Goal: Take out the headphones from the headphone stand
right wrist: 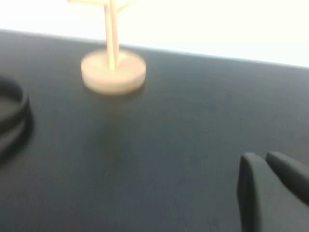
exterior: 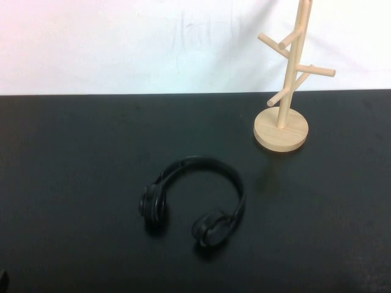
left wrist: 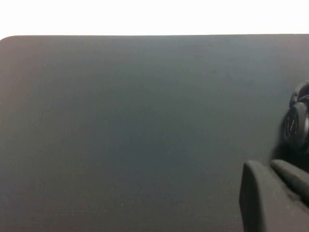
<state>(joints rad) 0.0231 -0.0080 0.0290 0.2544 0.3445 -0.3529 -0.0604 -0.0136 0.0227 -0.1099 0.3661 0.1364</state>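
The black headphones (exterior: 194, 199) lie flat on the black table, in front of and to the left of the headphone stand, apart from it. The light wooden headphone stand (exterior: 282, 116) stands upright at the back right, its pegs bare. Only a tip of my left gripper shows in the high view, at the bottom left corner. In the left wrist view my left gripper (left wrist: 268, 165) is shut and empty, low over the table, with one ear cup (left wrist: 297, 123) just beyond it. In the right wrist view my right gripper (right wrist: 261, 156) is shut and empty, well short of the stand's base (right wrist: 113, 73); part of the headband (right wrist: 13, 104) shows at the frame edge.
The black table (exterior: 73, 183) runs back to a white wall (exterior: 122, 43). Its far edge lies just behind the stand.
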